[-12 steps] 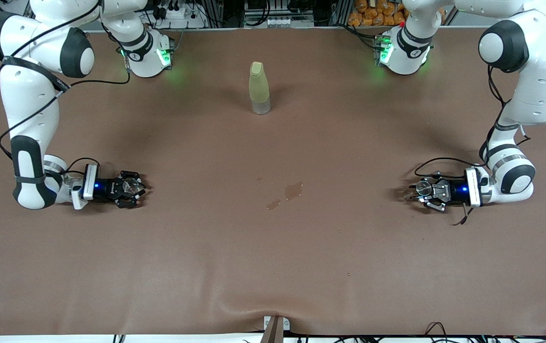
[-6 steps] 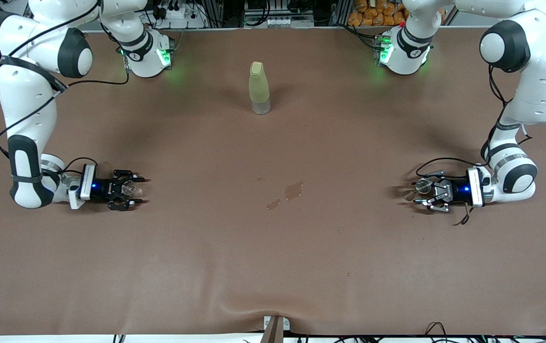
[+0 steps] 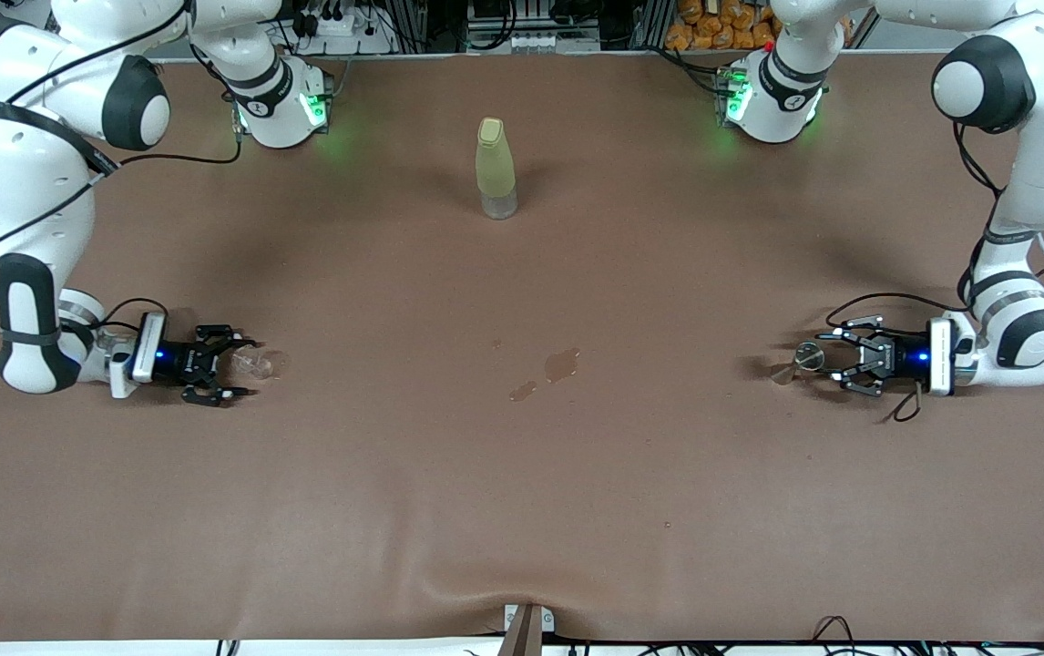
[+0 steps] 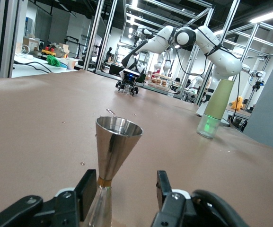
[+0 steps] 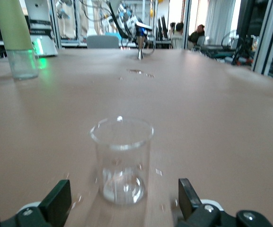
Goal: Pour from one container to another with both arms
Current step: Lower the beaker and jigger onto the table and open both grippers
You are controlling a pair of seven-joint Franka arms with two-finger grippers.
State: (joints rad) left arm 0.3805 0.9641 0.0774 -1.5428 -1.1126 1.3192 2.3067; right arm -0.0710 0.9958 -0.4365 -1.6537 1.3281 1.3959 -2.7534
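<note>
The clear glass cup (image 3: 260, 363) and the shiny steel hourglass jigger (image 3: 805, 361) stand upright near opposite ends of the brown table (image 3: 522, 510), each just off the spread, released fingers of the right gripper (image 3: 229, 366) and the left gripper (image 3: 836, 361); the middle is bare but for the yellow-green bottle (image 3: 495, 169) and small wet spots (image 3: 561, 364). No writing is readable.

Two small vessels standing apart on the brown table

The clear glass cup (image 5: 121, 161) stands upright at the right arm's end of the table, open mouth up, a little liquid showing at its bottom. The shiny steel jigger (image 4: 111, 158), hourglass-shaped with a gold band at its waist, stands upright at the left arm's end, its wider cone on top. Both rest on the tabletop, well apart, each free of any grip.
</note>
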